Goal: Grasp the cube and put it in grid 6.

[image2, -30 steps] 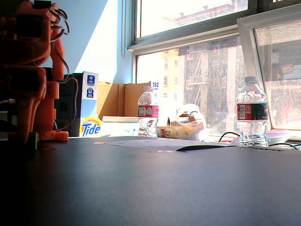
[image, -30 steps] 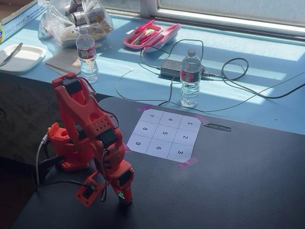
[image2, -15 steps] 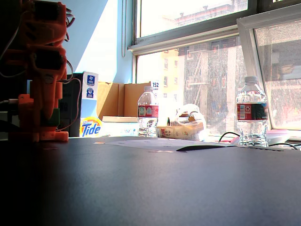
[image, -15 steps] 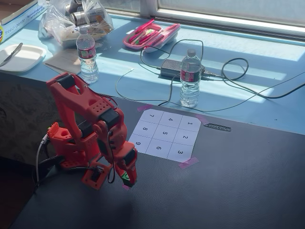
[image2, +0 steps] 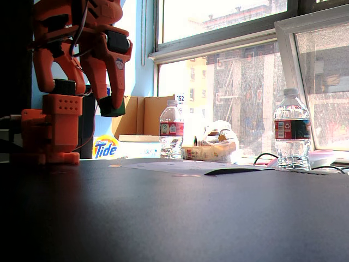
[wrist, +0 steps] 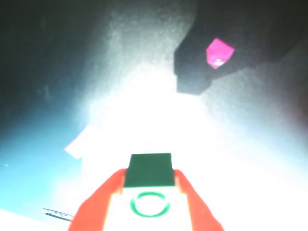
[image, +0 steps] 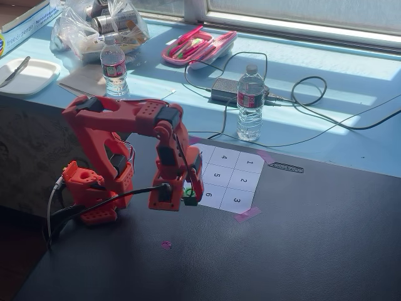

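Note:
The dark green cube with a green ring on one white face is held between the fingers of my orange gripper. It hangs above the near left corner of the white numbered grid sheet, by square 6. In another fixed view the cube is clearly off the table in the gripper. In the wrist view the cube sits between both orange fingers, over washed-out white paper.
Two water bottles, a power adapter with cables, a pink case and a bag stand on the blue sill behind the grid. Pink tape holds the sheet. The arm's base is left.

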Controlling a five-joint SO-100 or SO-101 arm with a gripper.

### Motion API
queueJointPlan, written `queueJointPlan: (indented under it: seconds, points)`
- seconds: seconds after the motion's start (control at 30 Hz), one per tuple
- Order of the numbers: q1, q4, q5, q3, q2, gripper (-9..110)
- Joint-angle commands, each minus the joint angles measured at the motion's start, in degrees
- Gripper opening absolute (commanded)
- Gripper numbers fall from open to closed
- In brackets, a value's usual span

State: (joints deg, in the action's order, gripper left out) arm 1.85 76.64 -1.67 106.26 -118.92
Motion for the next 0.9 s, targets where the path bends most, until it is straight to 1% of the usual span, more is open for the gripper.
queueJointPlan:
  seconds: [0.0, 0.33, 0.53, 0.67, 0.87]
  points:
    - [4.57, 0.26, 0.09, -3.96, 2.37, 0]
    - [17.4, -3.96, -3.08, -7.47, 15.12, 0]
    - [22.76, -6.86, -4.66, -8.35, 21.01, 0]
    - [24.35, -8.0, -5.36, -9.58, 24.26, 0]
    - [23.38, -9.14, -5.19, -10.9, 26.89, 0]
